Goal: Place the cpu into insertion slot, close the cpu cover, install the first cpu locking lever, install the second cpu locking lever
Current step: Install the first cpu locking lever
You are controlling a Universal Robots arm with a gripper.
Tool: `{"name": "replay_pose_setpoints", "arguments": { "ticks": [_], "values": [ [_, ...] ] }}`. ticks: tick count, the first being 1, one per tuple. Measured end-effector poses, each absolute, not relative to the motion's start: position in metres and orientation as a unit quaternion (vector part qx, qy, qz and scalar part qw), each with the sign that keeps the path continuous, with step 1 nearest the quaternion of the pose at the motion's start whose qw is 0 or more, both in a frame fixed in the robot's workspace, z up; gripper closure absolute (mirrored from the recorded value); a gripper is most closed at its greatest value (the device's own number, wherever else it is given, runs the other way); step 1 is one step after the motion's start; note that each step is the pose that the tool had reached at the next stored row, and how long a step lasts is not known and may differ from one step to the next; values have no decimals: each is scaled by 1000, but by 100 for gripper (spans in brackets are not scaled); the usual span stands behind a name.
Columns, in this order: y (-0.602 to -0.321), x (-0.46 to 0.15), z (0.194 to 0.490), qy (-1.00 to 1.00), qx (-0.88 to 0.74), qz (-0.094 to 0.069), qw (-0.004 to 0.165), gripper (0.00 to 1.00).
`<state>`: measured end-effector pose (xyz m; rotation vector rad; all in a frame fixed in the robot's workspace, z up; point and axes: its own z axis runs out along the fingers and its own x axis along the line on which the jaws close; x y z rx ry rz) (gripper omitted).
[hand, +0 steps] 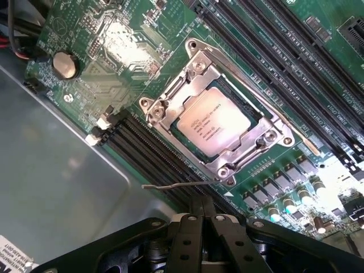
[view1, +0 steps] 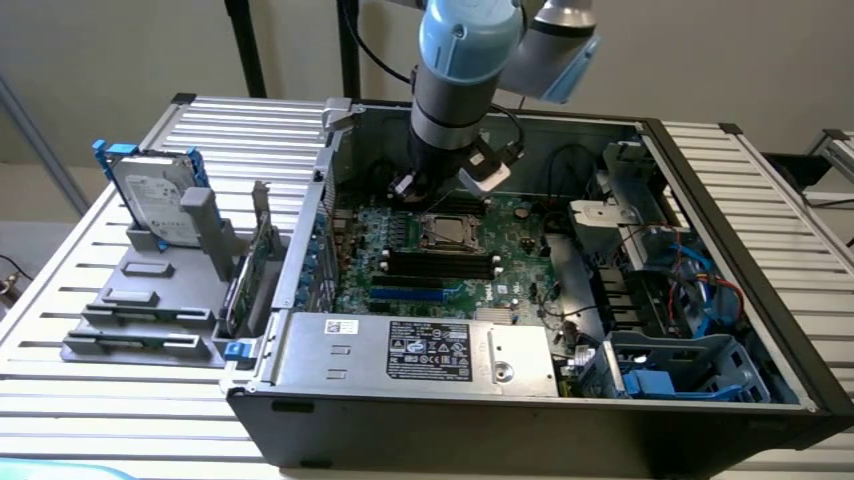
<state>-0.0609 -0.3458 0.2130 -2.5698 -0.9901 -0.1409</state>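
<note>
— Closest in, on the wrist view?
— The gripper: shut tight, fingers pressed flat together, holding nothing. Poised over the green motherboard.
— Just past the tips?
— A thin metal rod, sticking out from the insertion slot above a bank of black memory slots. Very near the gripper; cannot tell whether touching.
— And the cpu?
— Further on. The cpu, seated flat in the insertion slot, pale face up with printing on it. The cpu cover down over it, framing it through the window.
— Beyond that?
— More long black slots, and a coin cell off towards the board's edge.
— From the exterior view?
— A grey power supply box at the front of the open case, the insertion slot mid-board behind it, and the arm reaching down just past that.
</note>
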Motion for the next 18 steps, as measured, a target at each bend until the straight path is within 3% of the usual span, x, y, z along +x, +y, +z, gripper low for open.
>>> {"name": "replay_pose_setpoints", "arguments": {
  "ticks": [18],
  "values": [
    [-339,-60,201,-365,-912,-44,182,89]
  ]
}}
